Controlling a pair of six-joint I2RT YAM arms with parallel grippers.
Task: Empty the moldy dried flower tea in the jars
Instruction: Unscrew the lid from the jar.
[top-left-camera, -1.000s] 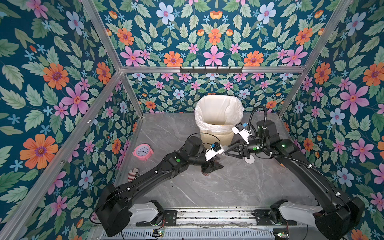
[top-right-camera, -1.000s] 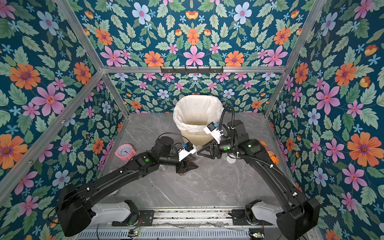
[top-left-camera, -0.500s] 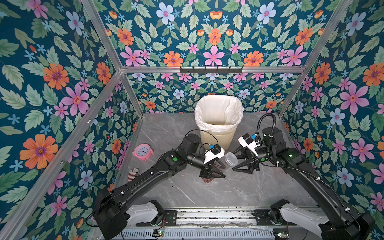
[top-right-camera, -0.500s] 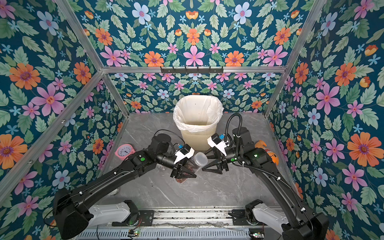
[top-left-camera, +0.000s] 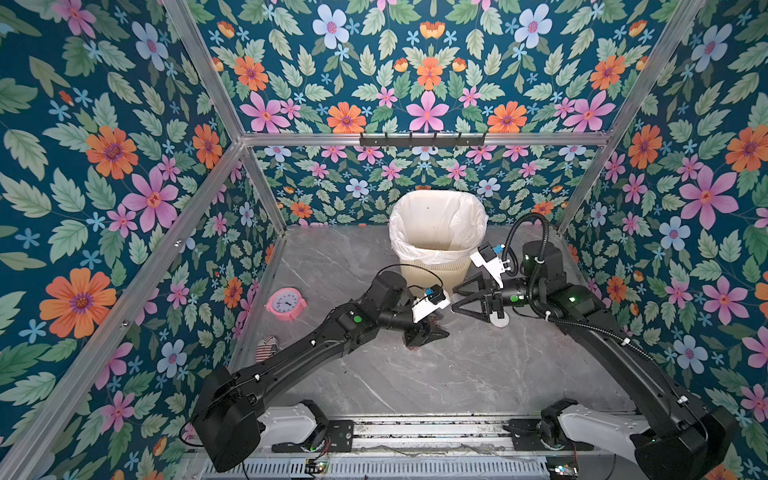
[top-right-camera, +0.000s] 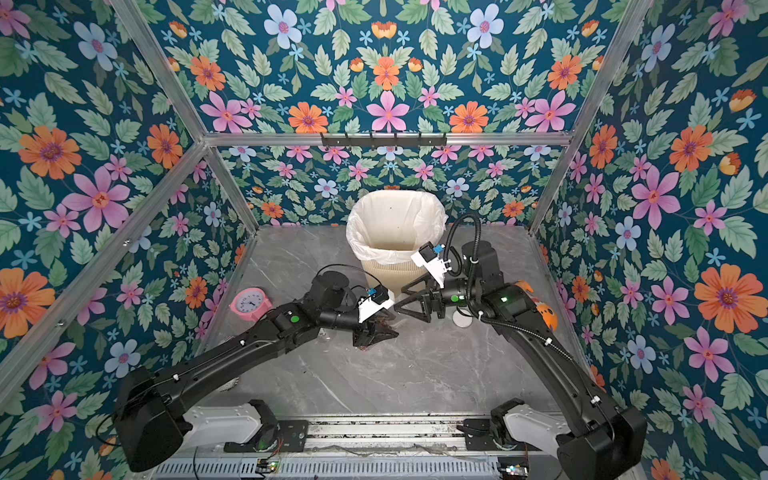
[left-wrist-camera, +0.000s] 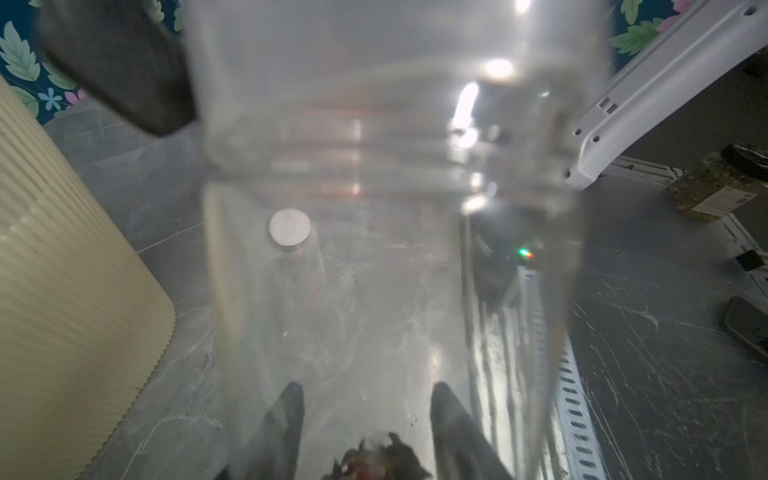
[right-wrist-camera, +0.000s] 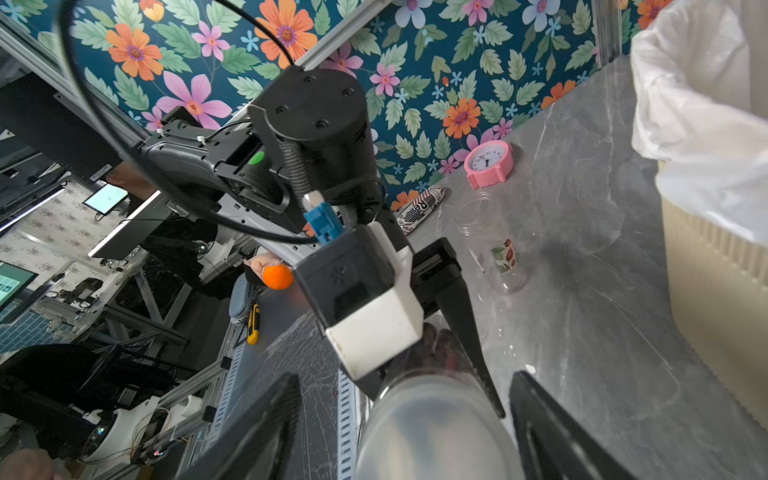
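Just before the cream ribbed bin (top-left-camera: 432, 272), left gripper (top-left-camera: 430, 334) reaches low, clamping a clear cylindrical jar (left-wrist-camera: 395, 208); right gripper (top-left-camera: 454, 299) faces it level, jaws spread.

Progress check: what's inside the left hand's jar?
Dried buds clumped at the base of the jar, by the left hand; the rest looks clear. From above, the hand covers most of it.

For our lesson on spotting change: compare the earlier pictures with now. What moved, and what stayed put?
The right gripper, nearer the front half a second ago, is back beside the bin, jaws open either side of the end of the clear jar. The left gripper still holds that jar and has turned it to follow. The white lid, pink clock and bin have not moved.
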